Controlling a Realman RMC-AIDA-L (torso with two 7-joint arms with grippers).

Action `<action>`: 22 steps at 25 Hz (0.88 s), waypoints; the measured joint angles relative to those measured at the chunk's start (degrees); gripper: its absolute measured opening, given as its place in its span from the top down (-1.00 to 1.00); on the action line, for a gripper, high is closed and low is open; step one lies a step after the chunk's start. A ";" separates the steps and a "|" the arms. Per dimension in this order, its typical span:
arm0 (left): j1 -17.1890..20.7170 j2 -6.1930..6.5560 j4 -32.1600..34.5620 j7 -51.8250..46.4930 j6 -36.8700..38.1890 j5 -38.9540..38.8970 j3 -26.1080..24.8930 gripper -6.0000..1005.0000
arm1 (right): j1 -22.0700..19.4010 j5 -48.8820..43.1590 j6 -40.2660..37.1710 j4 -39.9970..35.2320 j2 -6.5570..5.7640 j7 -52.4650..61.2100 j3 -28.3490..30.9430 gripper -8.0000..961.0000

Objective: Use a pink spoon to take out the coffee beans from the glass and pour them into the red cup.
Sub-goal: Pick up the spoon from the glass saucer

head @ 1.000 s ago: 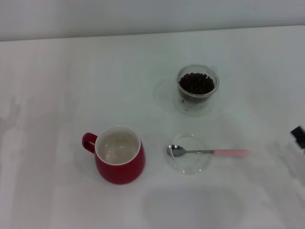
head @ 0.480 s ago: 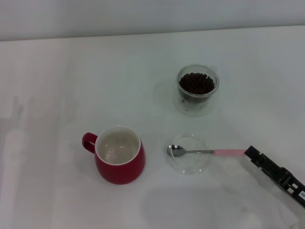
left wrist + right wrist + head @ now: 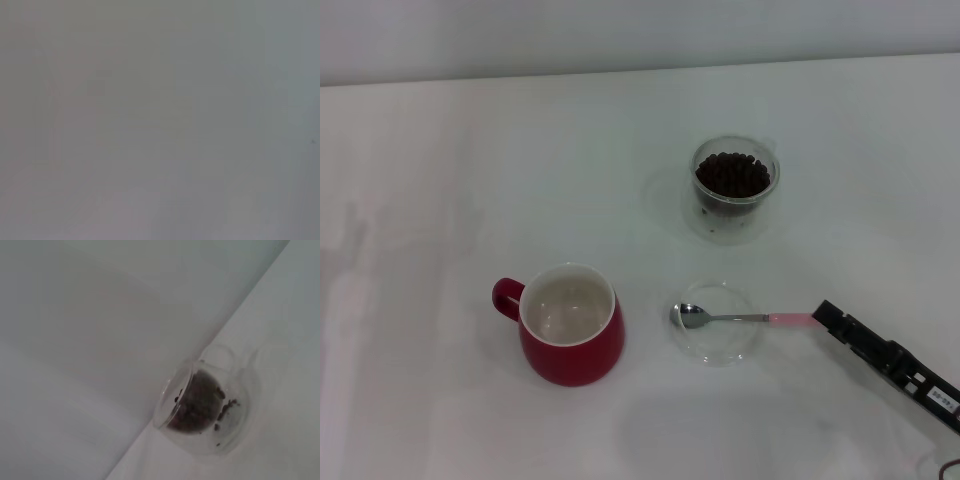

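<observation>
A plain white table (image 3: pixel 440 150) is being looked down on, with a pale wall running along its far edge. The pink spoon (image 3: pixel 745 319) is lying with its metal bowl resting in a shallow clear dish (image 3: pixel 718 346) and its pink handle pointing out toward the robot's right. The right gripper (image 3: pixel 823 313) is being held at the very tip of that handle, touching or nearly touching it; whether its fingers are parted or closed cannot be told, since only a dark slim end is being shown. The left gripper is not being shown in any view.

A slip is judged to be the main risk: the handle is thin and lying flat, so a grasp taken only at its tip could let the spoon pivot or be pushed along the table, and the dish could be dragged with it. A tilted spoon would also be spilling beans later on.

The coffee beans (image 3: pixel 731 174) are being held in the glass (image 3: pixel 736 187), which is standing well beyond the spoon, farther from the robot. The red cup (image 3: pixel 572 325) is standing to the left of the dish, apparently empty, with its handle turned leftward.
</observation>
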 joint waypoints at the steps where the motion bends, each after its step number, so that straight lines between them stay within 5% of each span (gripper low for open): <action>1: 0.00 0.00 0.00 0.00 0.00 0.00 0.00 -0.78 | 0.32 -0.51 0.15 -0.38 0.00 0.19 0.02 -0.73; 14: -0.03 0.00 -0.36 0.09 0.18 0.18 0.09 -0.78 | 2.08 -2.52 2.21 -0.90 0.35 0.65 0.69 -0.73; 22: -0.06 0.00 -0.38 0.09 0.39 0.18 -0.03 -0.78 | 3.47 -4.58 3.46 -1.47 0.45 0.65 0.98 -0.52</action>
